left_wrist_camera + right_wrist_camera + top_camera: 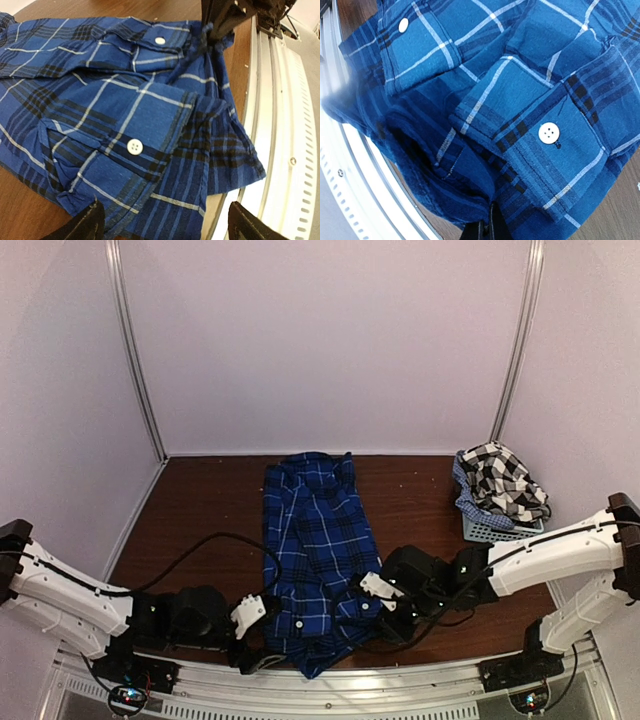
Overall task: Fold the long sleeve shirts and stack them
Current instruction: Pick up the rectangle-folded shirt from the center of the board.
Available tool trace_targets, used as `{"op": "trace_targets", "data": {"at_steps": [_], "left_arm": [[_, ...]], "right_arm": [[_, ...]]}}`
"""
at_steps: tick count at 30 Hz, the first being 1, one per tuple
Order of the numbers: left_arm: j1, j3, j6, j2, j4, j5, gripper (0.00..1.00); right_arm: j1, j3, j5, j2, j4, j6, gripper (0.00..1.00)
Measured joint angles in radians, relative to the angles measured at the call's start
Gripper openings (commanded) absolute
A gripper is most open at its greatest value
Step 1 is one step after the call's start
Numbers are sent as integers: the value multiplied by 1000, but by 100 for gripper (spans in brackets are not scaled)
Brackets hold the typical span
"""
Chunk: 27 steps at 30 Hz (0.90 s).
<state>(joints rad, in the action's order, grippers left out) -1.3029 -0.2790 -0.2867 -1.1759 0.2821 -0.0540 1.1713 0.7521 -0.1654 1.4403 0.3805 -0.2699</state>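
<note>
Right hand (487,226) pinches blue shirt (520,100).

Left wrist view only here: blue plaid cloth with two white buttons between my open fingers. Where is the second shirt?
Observer: The black-and-white checked shirt sits bunched in the pale basket on the right side of the table.
Operator: How does the blue one lie overall?
Observer: The blue plaid shirt forms a long strip running from the table's near edge toward its far side.
Operator: Is the right gripper closed on it?
Observer: Yes. The right wrist view shows the right gripper shut on cloth at the shirt's near end.
</note>
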Motion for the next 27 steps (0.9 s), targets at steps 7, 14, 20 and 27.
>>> {"op": "trace_targets", "data": {"at_steps": [7,14,20,27], "left_arm": [[-32,-48,13,-179,-1,-25,71],[-32,-95,29,-249,1,-27,20],[-34,-103,23,-249,-22,2,0],[-102,-154,-27,-193,-122,45,0]], "right_arm": [[-27,-6,-23,-31,2,0,0],[-29,-11,-26,-31,3,0,0],[-33,-15,-42,-31,1,-9,0],[-21,-72,-93,-85,-8,-101,0]]}}
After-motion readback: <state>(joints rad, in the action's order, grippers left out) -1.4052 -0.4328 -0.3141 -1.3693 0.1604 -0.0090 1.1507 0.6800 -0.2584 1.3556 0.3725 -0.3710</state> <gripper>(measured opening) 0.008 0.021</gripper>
